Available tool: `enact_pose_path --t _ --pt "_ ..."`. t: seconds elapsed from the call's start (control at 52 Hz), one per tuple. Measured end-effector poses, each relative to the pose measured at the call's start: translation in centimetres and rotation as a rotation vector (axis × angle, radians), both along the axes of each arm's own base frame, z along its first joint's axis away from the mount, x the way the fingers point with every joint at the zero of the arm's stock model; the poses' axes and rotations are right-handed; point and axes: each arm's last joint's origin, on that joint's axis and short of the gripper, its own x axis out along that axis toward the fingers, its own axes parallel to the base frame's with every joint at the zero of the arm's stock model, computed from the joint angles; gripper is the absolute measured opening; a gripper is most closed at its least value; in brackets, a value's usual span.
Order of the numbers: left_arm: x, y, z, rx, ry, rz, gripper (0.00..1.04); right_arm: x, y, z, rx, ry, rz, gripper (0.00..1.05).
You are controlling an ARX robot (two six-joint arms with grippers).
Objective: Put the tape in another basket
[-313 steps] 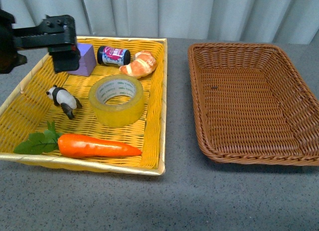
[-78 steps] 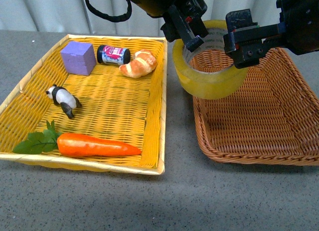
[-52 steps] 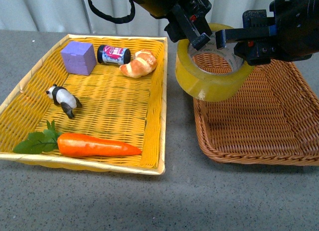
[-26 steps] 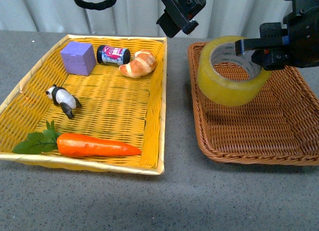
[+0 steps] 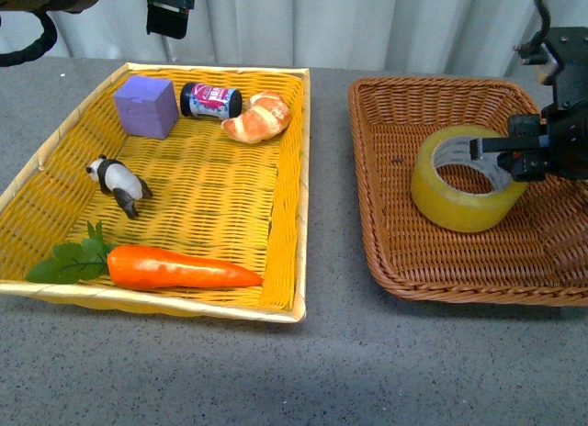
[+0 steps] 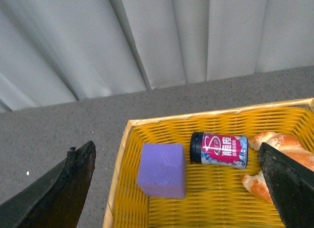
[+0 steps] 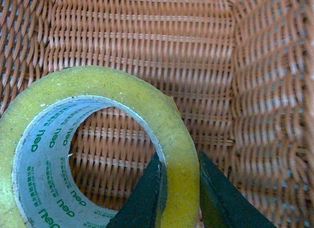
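The tape [image 5: 462, 195], a wide yellowish roll with a pale printed core, sits tilted and low inside the brown wicker basket [image 5: 372, 226], right of its middle. I cannot tell whether it touches the floor. My right gripper [image 5: 503, 160] is shut on the roll's right wall, one finger inside the ring and one outside. In the right wrist view the fingers [image 7: 142, 198] pinch the tape [image 7: 122, 93] over the basket's weave [image 7: 147, 36]. My left gripper [image 5: 170, 5] is open and empty, high above the far left. In the left wrist view the left gripper [image 6: 175, 147] is above the purple cube.
The bright yellow basket [image 5: 296, 169] on the left holds a purple cube [image 5: 145, 106], a small jar [image 5: 209, 101], a croissant [image 5: 257, 117], a panda figure [image 5: 119, 184] and a carrot [image 5: 175, 268]. A grey curtain hangs behind the table.
My right gripper has carried the tape rightward and down into the brown basket. My left arm has let go and pulled back up and far to the left.
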Motion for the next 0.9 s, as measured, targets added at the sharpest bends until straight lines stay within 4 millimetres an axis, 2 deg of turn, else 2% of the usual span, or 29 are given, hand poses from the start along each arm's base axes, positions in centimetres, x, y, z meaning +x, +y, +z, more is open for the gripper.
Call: enact_pose_path --t 0.173,0.327,0.5,0.769,0.827,0.904 --pt "-0.7 0.2 -0.1 -0.058 0.025 0.041 0.98 0.2 0.8 -0.6 0.028 0.0 0.022 0.14" --pt "-1.4 0.0 0.7 -0.096 0.003 0.084 0.98 0.4 0.9 -0.9 0.032 -0.012 0.014 0.15" --pt "-2.3 0.0 1.1 -0.105 -0.032 0.155 0.98 -0.3 0.6 -0.4 0.034 -0.059 -0.012 0.45" --pt "-3.8 0.1 2.2 -0.138 -0.139 0.242 0.97 -2.0 -0.5 3.6 -0.034 -0.299 -0.04 0.86" --pt "-4.5 0.4 2.4 -0.199 -0.208 0.087 0.88 -2.3 -0.7 3.7 -0.03 -0.426 -0.074 0.83" --pt "-6.4 0.9 2.3 -0.236 -0.253 -0.062 0.76 -3.9 -1.0 3.6 -0.004 -0.618 -0.09 0.7"
